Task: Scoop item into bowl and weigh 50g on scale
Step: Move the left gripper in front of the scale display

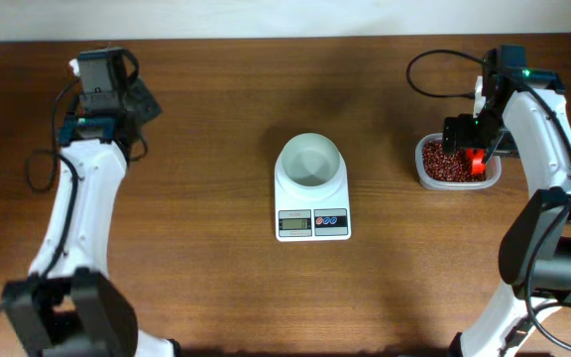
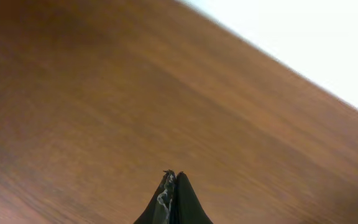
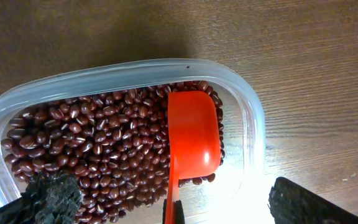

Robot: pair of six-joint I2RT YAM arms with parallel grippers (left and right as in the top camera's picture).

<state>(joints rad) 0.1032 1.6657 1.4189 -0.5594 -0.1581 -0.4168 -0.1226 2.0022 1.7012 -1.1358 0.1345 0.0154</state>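
The beans [image 3: 104, 143] fill a clear plastic tub [image 3: 104, 73] at the right of the table, also visible from overhead as the beans [image 1: 442, 162]. A red scoop [image 3: 193, 134] lies in the tub, its cup on the beans and its handle pointing back between my fingers. My right gripper [image 3: 173, 190] hangs over the tub's far side, open wide, with neither finger touching the scoop. The white bowl [image 1: 308, 162] stands empty on the scale [image 1: 312, 216] at the table's middle. My left gripper [image 2: 174, 175] is shut on nothing above bare wood at the far left [image 1: 145, 99].
The tub [image 1: 426, 177] sits near the table's right edge, under the right arm. The white wall runs along the table's back edge [image 1: 285, 38].
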